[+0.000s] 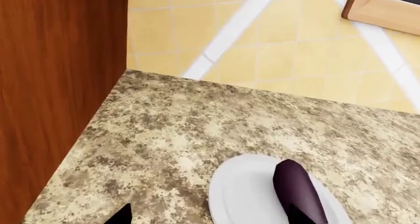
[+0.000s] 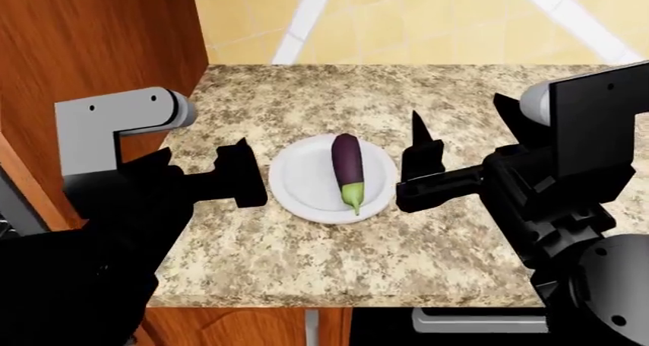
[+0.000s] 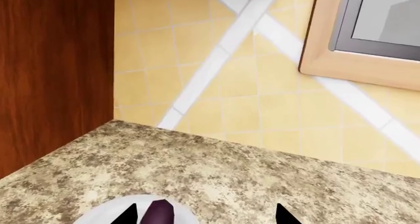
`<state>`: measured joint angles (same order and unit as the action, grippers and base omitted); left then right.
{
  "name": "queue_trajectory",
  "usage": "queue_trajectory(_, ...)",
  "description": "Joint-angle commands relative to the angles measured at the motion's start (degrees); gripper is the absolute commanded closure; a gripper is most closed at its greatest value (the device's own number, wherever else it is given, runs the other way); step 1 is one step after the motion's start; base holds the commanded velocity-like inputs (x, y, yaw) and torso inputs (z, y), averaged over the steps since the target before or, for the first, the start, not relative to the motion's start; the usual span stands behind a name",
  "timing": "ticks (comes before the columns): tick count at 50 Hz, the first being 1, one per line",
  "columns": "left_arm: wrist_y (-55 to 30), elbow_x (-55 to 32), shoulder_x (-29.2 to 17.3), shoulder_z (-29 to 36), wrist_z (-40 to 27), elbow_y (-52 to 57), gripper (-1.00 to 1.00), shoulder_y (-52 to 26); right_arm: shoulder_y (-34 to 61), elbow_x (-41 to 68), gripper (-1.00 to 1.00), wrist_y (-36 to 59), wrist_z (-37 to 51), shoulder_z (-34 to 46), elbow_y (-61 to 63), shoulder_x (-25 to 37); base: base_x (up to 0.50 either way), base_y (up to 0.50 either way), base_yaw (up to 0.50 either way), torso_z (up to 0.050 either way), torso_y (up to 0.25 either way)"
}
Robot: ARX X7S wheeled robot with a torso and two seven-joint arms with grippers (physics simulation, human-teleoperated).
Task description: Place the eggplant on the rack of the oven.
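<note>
The eggplant (image 2: 347, 163), dark purple with a green stem cap toward me, lies lengthwise on a white plate (image 2: 302, 180) on the speckled counter. My left gripper (image 2: 243, 171) hovers just left of the plate, and my right gripper (image 2: 418, 152) just right of it. Both are open and hold nothing. In the left wrist view the eggplant's (image 1: 298, 192) rounded end lies by one fingertip of the left gripper (image 1: 211, 215). In the right wrist view the eggplant (image 3: 157, 214) shows between the spread fingers of the right gripper (image 3: 206, 215), close to one tip. The oven's dark front and silver handle show below the counter's front edge; its rack is out of view.
A tall wooden cabinet side (image 2: 102, 42) walls the counter's left end. Behind the granite counter (image 2: 457, 239) is a yellow tiled wall (image 2: 426, 19) with white diagonal stripes. A wood-framed panel (image 3: 354, 42) hangs on that wall. The counter's front edge (image 2: 304, 306) is near my torso.
</note>
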<state>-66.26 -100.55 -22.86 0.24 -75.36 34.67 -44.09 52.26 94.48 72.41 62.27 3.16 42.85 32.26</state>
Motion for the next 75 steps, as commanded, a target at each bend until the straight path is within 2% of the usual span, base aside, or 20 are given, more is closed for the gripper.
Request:
queue_trajectory(1,0.28,1.16,-0.23,0.41,1.24,-0.51,-1.00,-0.02,-0.07,-0.80,-1.00,-0.30,-0.64,0.64,-0.45,0.06,0.20,0.00,0.00,0.000,0.000)
queue_trajectory(35,1.44,5.55,-0.89,1.10,5.21,-1.74,-1.00,1.13,-1.79,-6.88,-1.00,-1.47,-4.88,2.70,-1.40,-0.18,0.19,0.00,0.00,0.000,0.000)
queue_trajectory(47,2.08,10.12,-0.86,1.62,9.37,-3.80,-1.00,2.20,-0.13,7.20,-1.00,-2.65,-0.23,6.87,-5.08,-1.95,0.00,0.00,0.00,0.000,0.000)
queue_trajectory(49,1.98,9.56,-0.95,1.79,8.89,-3.41,-1.00,2.22,0.34,12.99,-1.00,-5.19,5.22,8.40,-7.47,-1.80,0.00,0.00,0.00,0.000,0.000)
queue_trajectory(55,2.11,8.86,-1.13,1.95,8.25,-2.58,-1.00,1.94,2.76,18.85,-1.00,-7.69,9.05,10.14,-8.48,-1.92,0.00,0.00,0.00,0.000,0.000)
queue_trajectory(60,2.26,9.30,-1.30,2.09,8.96,-2.80,-1.00,1.90,-0.53,19.00,-1.00,-9.52,9.39,10.24,-9.45,-2.59,0.00,0.00,0.00,0.000,0.000)
queue_trajectory(66,2.44,9.24,-1.12,2.52,8.73,-2.49,-1.00,1.85,-3.78,14.62,-1.00,-9.96,5.26,10.35,-12.48,-5.20,0.00,0.00,0.00,0.000,0.000)
queue_trajectory(72,2.68,8.89,-1.63,2.32,8.42,-2.20,-1.00,2.10,-5.78,12.75,-1.00,-10.89,5.09,10.04,-12.58,-5.54,0.00,0.00,0.00,0.000,0.000)
queue_trajectory(75,2.70,9.04,-1.56,2.64,8.25,-2.33,-1.00,1.93,-4.93,14.27,-1.00,-10.46,7.84,12.18,-14.17,-5.32,0.00,0.00,0.00,0.000,0.000)
